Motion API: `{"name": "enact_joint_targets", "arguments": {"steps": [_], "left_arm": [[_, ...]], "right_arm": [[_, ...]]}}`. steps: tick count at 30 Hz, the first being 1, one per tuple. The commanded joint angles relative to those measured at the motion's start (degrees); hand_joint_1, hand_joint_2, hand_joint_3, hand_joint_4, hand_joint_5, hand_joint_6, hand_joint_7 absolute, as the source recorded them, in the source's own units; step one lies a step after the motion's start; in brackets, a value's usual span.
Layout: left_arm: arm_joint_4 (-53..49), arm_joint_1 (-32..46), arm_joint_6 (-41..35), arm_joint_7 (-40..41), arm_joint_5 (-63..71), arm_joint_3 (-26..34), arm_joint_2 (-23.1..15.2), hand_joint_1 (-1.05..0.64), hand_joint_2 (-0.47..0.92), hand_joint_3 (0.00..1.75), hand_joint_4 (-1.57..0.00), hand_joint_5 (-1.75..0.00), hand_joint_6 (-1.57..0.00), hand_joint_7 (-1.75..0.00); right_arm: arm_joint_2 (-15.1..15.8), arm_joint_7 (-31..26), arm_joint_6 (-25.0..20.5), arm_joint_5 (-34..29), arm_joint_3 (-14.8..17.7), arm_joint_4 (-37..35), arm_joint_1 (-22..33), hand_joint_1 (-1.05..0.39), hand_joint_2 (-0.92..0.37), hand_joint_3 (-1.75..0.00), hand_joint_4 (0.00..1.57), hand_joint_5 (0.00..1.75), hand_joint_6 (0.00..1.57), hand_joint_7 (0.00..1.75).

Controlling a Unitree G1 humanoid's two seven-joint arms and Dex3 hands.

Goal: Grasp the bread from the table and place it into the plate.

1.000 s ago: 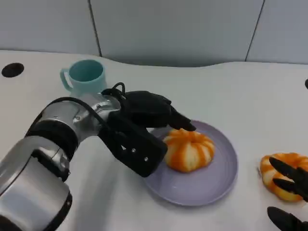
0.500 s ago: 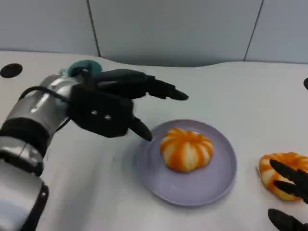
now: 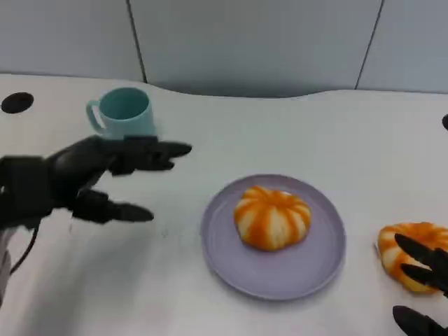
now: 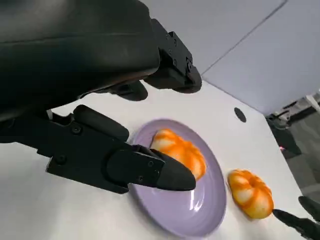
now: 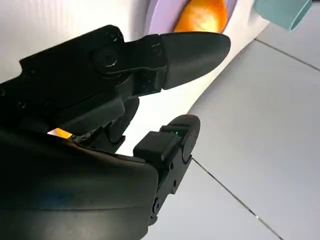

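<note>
An orange-and-white striped bread (image 3: 271, 218) lies in the middle of the lilac plate (image 3: 229, 260). My left hand (image 3: 78, 179) hovers to the left of the plate, apart from it, with its fingers spread and nothing in them. In the left wrist view that bread (image 4: 181, 150) sits on the plate (image 4: 172, 216) beyond the left hand's fingers (image 4: 145, 170). A second striped bread (image 3: 407, 256) lies on the table to the right of the plate. My right hand (image 3: 423, 280) is at it with fingers spread, and its fingertips partly cover the bread.
A teal cup (image 3: 125, 112) stands at the back left, just behind my left hand. A grey panelled wall runs behind the white table (image 3: 336, 133). A dark round hole (image 3: 17, 102) sits at the table's far left.
My left hand has let go of the bread on the plate, lifted, and drawn back to the left, away from the plate. The right hand has stayed put.
</note>
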State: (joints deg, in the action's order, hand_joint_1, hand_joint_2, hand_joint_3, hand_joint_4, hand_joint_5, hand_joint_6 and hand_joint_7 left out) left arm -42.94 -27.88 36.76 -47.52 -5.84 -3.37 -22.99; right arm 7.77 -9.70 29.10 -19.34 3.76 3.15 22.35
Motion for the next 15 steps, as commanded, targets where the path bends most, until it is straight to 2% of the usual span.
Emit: {"name": "enact_joint_targets", "arguments": {"steps": [1,2,3,4,7,10,12,15], "left_arm": [[8.01,9.67,-7.17,3.64,-0.71,1.21,0.01,-0.56,0.92,0.15,-0.35,-0.94,-0.59,-0.06],[8.92,11.40,-9.33,5.21,-0.93,1.77,0.49,-0.56,0.92,0.15,-0.34,-1.00,-0.61,-0.06],[9.58,12.90,-11.83,6.77,-1.53,2.51,1.16,-0.53,0.92,0.10,-0.35,-1.17,-0.68,-0.12],[10.17,14.14,-14.23,7.88,-2.21,3.20,1.73,-0.48,0.92,0.05,-0.33,-1.38,-0.65,-0.41],[11.24,16.21,-19.43,11.54,-0.65,3.70,1.79,-0.43,0.92,0.05,-0.32,-1.65,-0.38,-1.25],[10.64,16.38,-21.56,12.73,-0.05,3.78,1.61,-0.39,0.92,0.05,-0.38,-1.74,-0.33,-1.53],[13.23,17.58,-26.39,15.08,1.79,3.19,1.01,-0.36,0.92,0.04,-0.49,-1.74,-0.38,-1.66],[18.54,19.37,-34.38,16.77,2.79,2.93,0.62,-0.31,0.92,0.03,-0.59,-1.75,-0.44,-1.74]], "right_arm": [[0.89,0.12,0.00,0.86,0.85,0.43,0.31,-0.33,-0.92,-0.32,0.83,0.08,0.64,0.00],[0.83,0.19,-0.27,0.88,0.81,0.57,0.34,-0.33,-0.92,-0.32,0.84,0.08,0.64,0.00],[0.79,0.12,-0.34,0.76,0.80,0.60,0.36,-0.33,-0.92,-0.32,0.85,0.09,0.64,0.00],[0.75,0.05,-0.43,0.61,0.78,0.66,0.38,-0.34,-0.92,-0.31,0.86,0.09,0.64,0.00],[0.73,-0.09,-0.52,0.38,0.77,0.68,0.29,-0.34,-0.92,-0.31,0.85,0.09,0.64,0.00],[0.67,0.10,-1.43,0.17,0.71,1.42,0.50,-0.34,-0.92,-0.31,0.84,0.08,0.63,0.00],[0.84,0.20,-0.99,0.54,0.69,1.16,0.46,-0.34,-0.92,-0.32,0.85,0.08,0.63,0.00],[1.01,0.45,-0.81,0.98,0.73,1.19,0.54,-0.34,-0.92,-0.32,0.86,0.09,0.62,0.00]]}}
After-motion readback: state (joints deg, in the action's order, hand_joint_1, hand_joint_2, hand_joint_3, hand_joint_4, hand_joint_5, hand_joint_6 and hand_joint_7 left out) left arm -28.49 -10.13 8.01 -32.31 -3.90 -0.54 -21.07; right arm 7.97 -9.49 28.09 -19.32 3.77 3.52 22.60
